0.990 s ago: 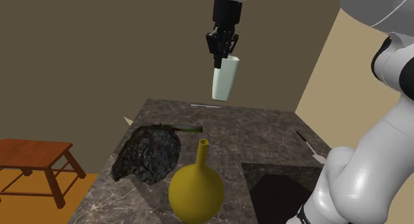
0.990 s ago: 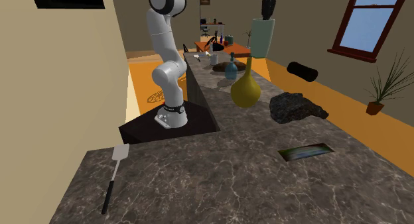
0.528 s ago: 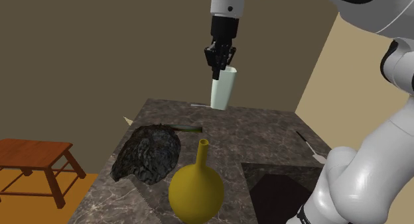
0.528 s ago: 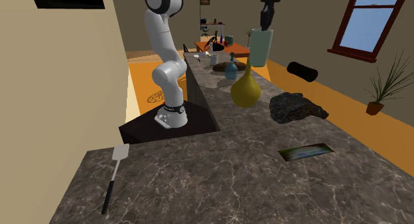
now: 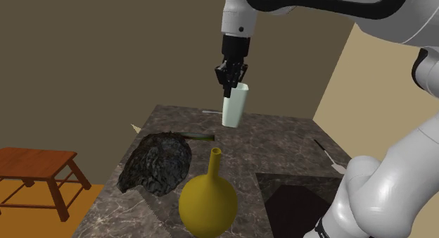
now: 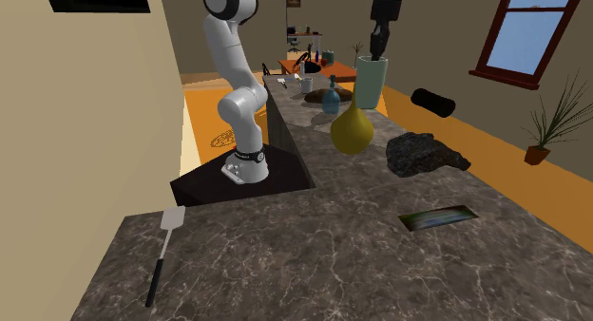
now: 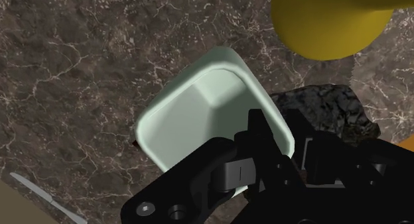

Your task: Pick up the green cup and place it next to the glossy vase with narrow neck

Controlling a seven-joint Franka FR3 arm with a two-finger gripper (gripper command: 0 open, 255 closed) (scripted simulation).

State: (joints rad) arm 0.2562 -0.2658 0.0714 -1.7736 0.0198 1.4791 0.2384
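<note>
My black gripper (image 5: 229, 83) is shut on the rim of a pale green cup (image 5: 233, 108) and holds it upright well above the marble counter (image 5: 281, 141). The glossy yellow vase (image 5: 207, 203) with its narrow neck stands nearer the stand, apart from the cup. In the second exterior view the gripper (image 6: 377, 49) comes down onto the cup (image 6: 370, 84), in front of the vase (image 6: 352, 129). The wrist view looks into the cup (image 7: 199, 110); the gripper (image 7: 265, 133) clasps one wall of it, and the vase (image 7: 332, 24) lies beyond.
A dark rock-like lump (image 5: 158, 163) sits beside the vase. A knife (image 5: 328, 153) and a flat green strip (image 5: 197, 136) lie on the counter. A blue bottle (image 6: 331, 99), a spatula (image 6: 162, 255) and a flat tray (image 6: 437, 216) also lie there. A wooden stool (image 5: 35, 166) stands on the floor.
The gripper has come down with the cup, from high above the counter to lower down, but still well above it, drifting slightly toward the shoulder view's left. Its grip has stayed the same.
</note>
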